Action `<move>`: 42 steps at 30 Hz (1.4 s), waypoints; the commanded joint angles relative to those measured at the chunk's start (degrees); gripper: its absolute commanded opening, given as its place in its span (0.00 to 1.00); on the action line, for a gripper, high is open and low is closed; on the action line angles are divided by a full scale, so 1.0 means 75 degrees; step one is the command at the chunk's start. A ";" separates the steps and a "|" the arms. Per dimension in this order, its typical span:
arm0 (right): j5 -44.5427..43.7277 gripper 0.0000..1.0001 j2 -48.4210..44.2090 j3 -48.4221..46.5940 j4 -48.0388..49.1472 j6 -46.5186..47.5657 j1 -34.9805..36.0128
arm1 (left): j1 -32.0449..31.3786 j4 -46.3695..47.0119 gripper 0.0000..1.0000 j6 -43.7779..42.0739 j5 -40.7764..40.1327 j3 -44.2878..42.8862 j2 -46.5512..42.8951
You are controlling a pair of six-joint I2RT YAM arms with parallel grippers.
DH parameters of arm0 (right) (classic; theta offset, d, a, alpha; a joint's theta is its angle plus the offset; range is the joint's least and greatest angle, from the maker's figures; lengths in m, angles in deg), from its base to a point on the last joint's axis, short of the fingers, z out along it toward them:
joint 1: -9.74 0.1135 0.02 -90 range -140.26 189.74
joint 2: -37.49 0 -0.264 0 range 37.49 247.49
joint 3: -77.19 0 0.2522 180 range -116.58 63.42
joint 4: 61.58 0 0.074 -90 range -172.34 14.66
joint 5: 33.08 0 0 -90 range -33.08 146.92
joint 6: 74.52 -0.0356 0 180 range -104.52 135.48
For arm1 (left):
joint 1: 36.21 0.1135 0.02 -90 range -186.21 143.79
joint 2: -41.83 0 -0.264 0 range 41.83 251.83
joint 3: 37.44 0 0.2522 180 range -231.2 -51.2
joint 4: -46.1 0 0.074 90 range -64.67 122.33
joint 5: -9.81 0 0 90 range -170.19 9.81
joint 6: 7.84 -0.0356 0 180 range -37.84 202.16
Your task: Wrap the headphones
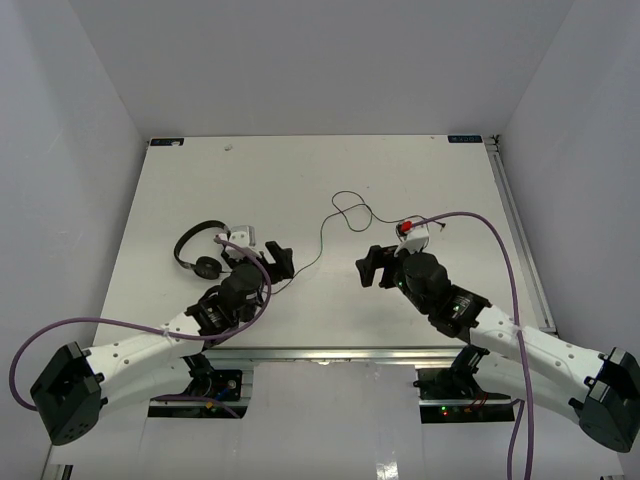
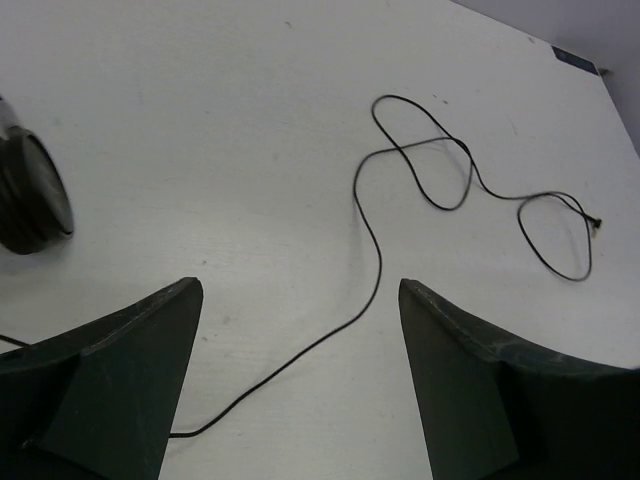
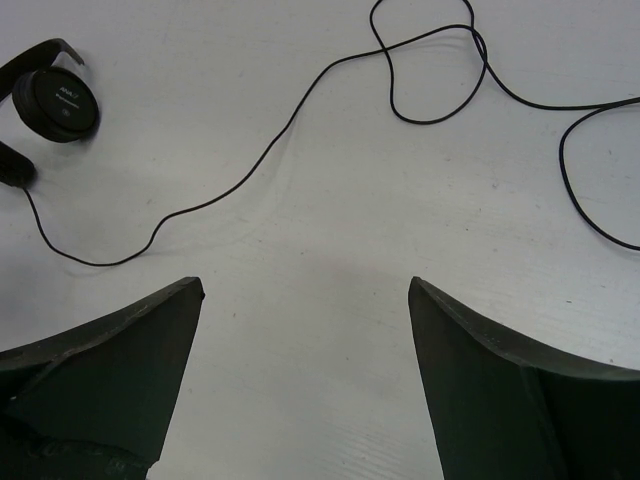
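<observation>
The white table [image 1: 300, 170] stands between pale walls, with a metal rail [image 1: 515, 230] along its right edge and small blue markers [image 1: 165, 142] at its far corners. A thick purple cable [image 1: 100, 325] trails from the left arm and loops over that arm's wrist, close by the headphones. A second purple cable [image 1: 500, 250] arches over the right arm.

The headphones [image 1: 206, 267] lie flat on the left part of the table, just to the left of the left arm's wrist. The left gripper [image 1: 278, 262] points away from them toward the table's middle, its jaws spread wide and holding nothing. In its wrist view, one earcup [image 2: 30, 195] shows at the left edge. The cord [image 2: 378, 265] passes between the open fingers and lies on the table.

The right gripper [image 1: 370, 265] faces left, well apart from the headphones. Its jaws are equally wide and empty, above bare table, with the cord beyond its fingertips.

The headphones are black, with a thin arched headband and round padded earcups. Their thin dark cord snakes rightward, crosses itself in loose loops near the table's centre, and ends in a small plug [image 2: 597, 224].
</observation>
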State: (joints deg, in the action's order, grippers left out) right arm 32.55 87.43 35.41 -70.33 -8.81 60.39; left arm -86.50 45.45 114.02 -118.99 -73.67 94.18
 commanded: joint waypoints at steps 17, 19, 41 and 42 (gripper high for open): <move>-0.0009 0.90 -0.0793 0.0048 0.0412 -0.0157 0.0020 | 0.4769 -0.5667 0.92 0.2947 0.0020 -0.2286 0.0343; 0.0119 0.90 -0.0722 -0.0014 0.0376 -0.0148 0.0020 | 0.5015 -0.5518 0.90 0.2950 0.0156 -0.2196 0.0495; 0.0416 0.91 -0.0445 -0.0157 0.0282 -0.0029 0.0030 | 0.5078 -0.4584 0.77 0.2887 0.0536 -0.1771 0.2157; 0.0429 0.91 -0.0432 -0.0164 0.0282 -0.0022 0.0023 | 0.5085 -0.4532 0.77 0.2881 0.0549 -0.1758 0.2197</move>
State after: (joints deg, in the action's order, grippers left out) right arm 35.64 83.89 36.14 -69.29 -9.56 60.39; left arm -48.64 9.12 136.16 -115.53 -87.52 109.45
